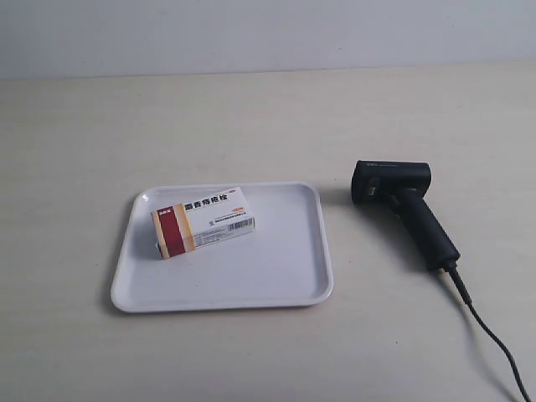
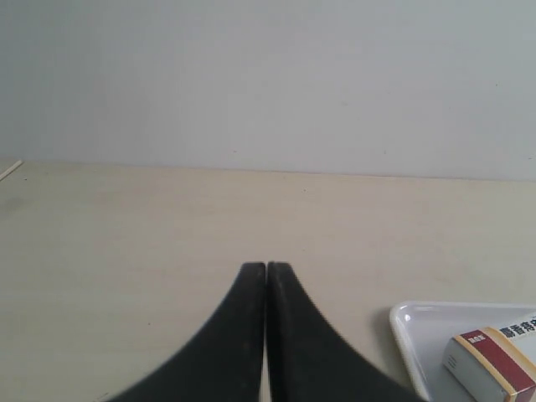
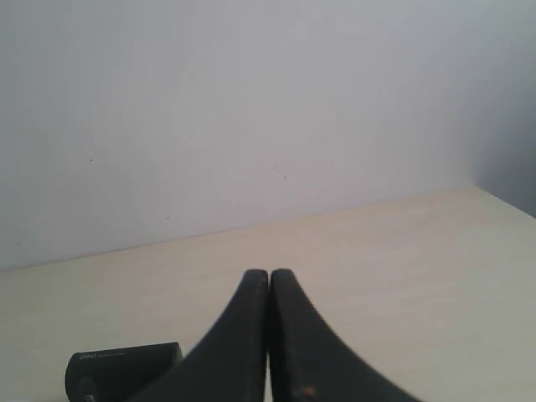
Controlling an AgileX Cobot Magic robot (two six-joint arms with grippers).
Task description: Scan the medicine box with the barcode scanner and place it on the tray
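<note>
The white medicine box [image 1: 203, 220] with its dark red and orange band lies flat on the white tray [image 1: 285, 276], barcode side facing the exterior camera. To the tray's right the black barcode scanner [image 1: 406, 203] lies on its side on the table. Neither arm shows in the exterior view. My left gripper [image 2: 266, 268] is shut with nothing in it, and a corner of the tray [image 2: 410, 335] and the medicine box [image 2: 494, 368] sit to one side of it. My right gripper [image 3: 269, 274] is shut and empty too, with the scanner's head [image 3: 121, 373] low beside it.
The scanner's thin black cable [image 1: 490, 335] runs from the handle toward the exterior view's lower right corner. A pale wooden tabletop [image 1: 251, 117] meets a white wall [image 1: 268, 33] at the back.
</note>
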